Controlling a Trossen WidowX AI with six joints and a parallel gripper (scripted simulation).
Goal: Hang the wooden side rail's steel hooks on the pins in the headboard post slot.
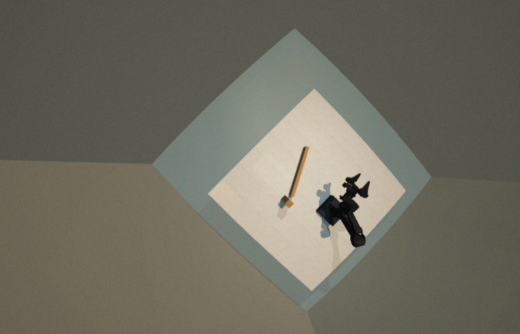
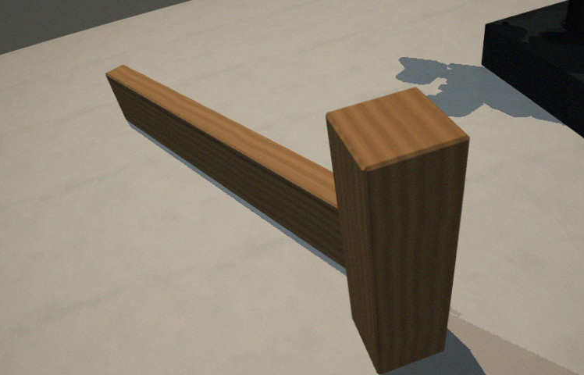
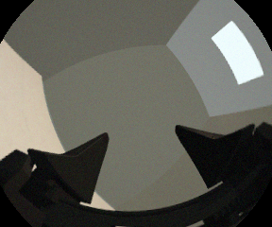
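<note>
The wooden side rail (image 1: 300, 170) (image 2: 226, 126) stands on its long narrow edge, along the table. Its near end is close to the headboard post (image 1: 288, 202) (image 2: 397, 130), which stands upright. In the exterior view the post covers that end of the rail, so the hooks, the slot and the pins are hidden there. In the top view the small gap between rail and post is too small to tell whether the hooks sit on the pins. My gripper (image 1: 363, 178) (image 3: 143, 132) is open and empty, raised well away to the right of the rail and post in the top view.
The arm's dark base (image 1: 328, 211) (image 2: 536, 69) stands on the pale table (image 1: 254, 173) (image 2: 54, 255), to the right of the post. The arm's elbow (image 1: 358, 241) reaches over the table's lower right edge in the top view. The wrist view shows mostly walls beyond the fingers.
</note>
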